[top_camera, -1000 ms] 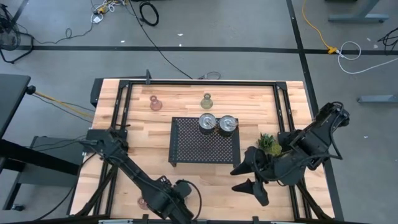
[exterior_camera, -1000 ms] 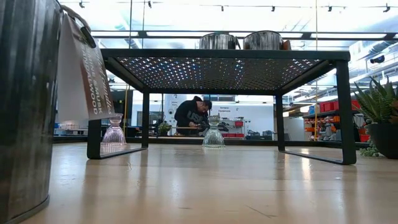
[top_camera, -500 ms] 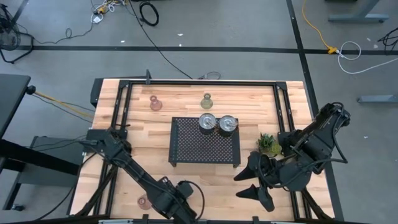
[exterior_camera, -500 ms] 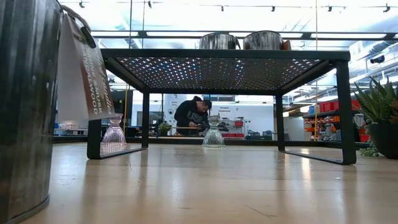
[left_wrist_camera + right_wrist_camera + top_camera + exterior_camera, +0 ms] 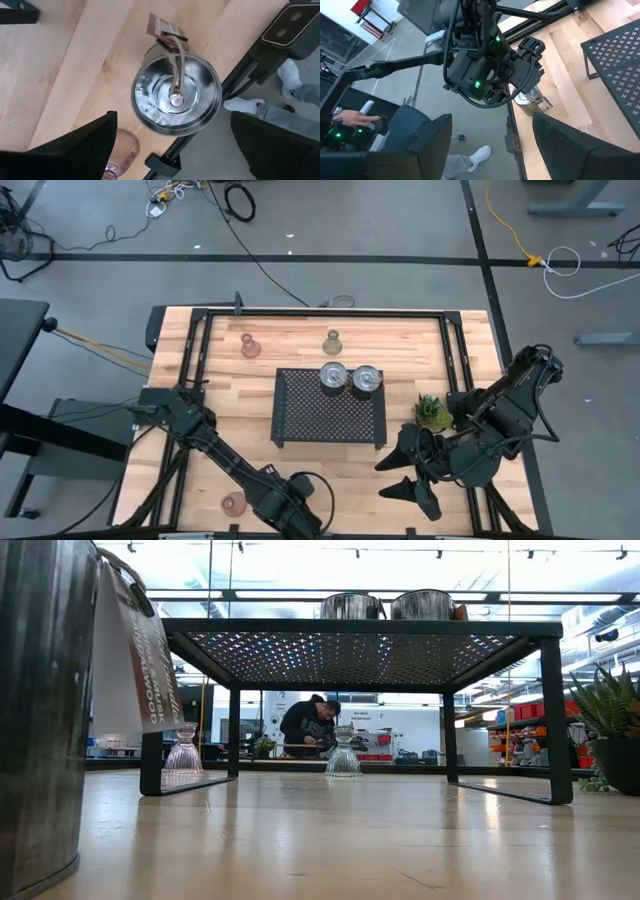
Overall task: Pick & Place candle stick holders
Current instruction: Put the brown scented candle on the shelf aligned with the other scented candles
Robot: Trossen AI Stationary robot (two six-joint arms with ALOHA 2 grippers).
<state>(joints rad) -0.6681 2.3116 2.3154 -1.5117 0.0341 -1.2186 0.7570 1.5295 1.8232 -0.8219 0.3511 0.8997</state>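
While my left gripper (image 5: 170,145) hangs over the near edge of the table (image 5: 230,395), fingers spread wide and holding nothing, the silver holder (image 5: 175,95) I am after sits directly beneath it, upright, its paper tag (image 5: 166,27) draped off the handle. A pink glass holder (image 5: 122,152) stands just beside it, close to one of my fingers (image 5: 75,147).

The step in hand, as I judge it, is the descent and grasp on this last silver piece. To do it well I should come straight down with the cup centred between the fingers, then close across the round wall, not the handle, since the tag string could slip under a pad. I must keep the finger nearest the pink glass clear of it (it looks light and easy to tip).

Two silver holders (image 5: 349,377) already stand on the black tray (image 5: 305,415), touching or nearly so, which suggests this one belongs beside them. Another pink holder (image 5: 249,346) and the olive-green one (image 5: 332,341) wait on the far side of the table, beyond the tray.

My right gripper (image 5: 412,470) idles at the table's near right, just in front of the potted plant (image 5: 432,412), fingers parted and empty.
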